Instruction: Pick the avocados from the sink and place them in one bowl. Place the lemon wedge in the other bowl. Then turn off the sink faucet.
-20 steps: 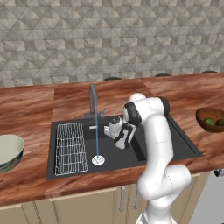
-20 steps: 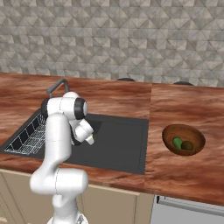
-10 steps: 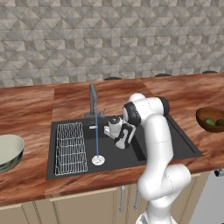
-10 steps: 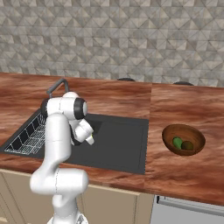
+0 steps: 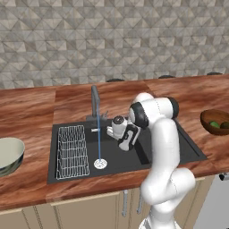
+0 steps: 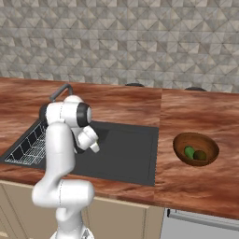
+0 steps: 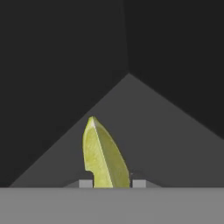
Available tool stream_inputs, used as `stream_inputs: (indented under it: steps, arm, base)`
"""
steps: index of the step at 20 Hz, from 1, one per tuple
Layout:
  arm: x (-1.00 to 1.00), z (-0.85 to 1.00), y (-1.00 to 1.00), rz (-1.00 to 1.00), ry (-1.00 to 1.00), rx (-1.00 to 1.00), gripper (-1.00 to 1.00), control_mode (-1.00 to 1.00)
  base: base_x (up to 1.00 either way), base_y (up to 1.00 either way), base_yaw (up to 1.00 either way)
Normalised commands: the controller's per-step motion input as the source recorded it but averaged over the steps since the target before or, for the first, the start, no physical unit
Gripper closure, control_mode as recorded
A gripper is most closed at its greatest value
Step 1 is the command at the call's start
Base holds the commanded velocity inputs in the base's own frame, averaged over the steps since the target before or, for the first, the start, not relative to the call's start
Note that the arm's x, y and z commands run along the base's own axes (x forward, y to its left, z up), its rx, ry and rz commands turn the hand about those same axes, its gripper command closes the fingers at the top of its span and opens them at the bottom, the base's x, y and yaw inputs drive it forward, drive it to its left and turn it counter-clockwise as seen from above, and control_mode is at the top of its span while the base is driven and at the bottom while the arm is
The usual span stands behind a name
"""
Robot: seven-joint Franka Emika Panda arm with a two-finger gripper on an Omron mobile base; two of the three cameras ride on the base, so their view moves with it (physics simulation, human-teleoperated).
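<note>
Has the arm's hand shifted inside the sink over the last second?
No. In the left base view the gripper sits at the same spot beside the faucet and water stream, low in the sink, now closed on the lemon wedge.

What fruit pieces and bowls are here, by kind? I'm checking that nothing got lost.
Avocados: 2, one green and one dark, both in the brown wooden bowl.
Lemon wedges: 1, between the gripper fingertips down in the sink.
Bowls: 2, the brown one and a pale bowl.
Total: 5.
</note>
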Motion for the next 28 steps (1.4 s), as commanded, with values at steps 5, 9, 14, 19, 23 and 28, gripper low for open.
stream_inputs:
  steps: [5,9,14,19,23,28]
  arm:
    - [-0.38,0.77,0.00,0.00,0.00,0.00,1.00,-1.00]
    - [-0.53,0.91,0.02,0.00,0.05,0.00,1.00,-1.00]
    - [-0.57,1.00,0.00,0.00,0.12,0.00,1.00,-1.00]
    - [-0.43,1.00,0.00,0.00,0.13,0.00,1.00,-1.00]
    - [-0.12,1.00,0.00,0.00,0.10,0.00,1.00,-1.00]
    - [-0.08,1.00,0.00,0.00,0.14,0.00,1.00,-1.00]
  base:
    - [0.00,0.00,0.00]
    - [0.00,0.00,0.00]
    - [0.00,0.00,0.00]
    - [0.00,0.00,0.00]
    - [0.00,0.00,0.00]
    - [0.00,0.00,0.00]
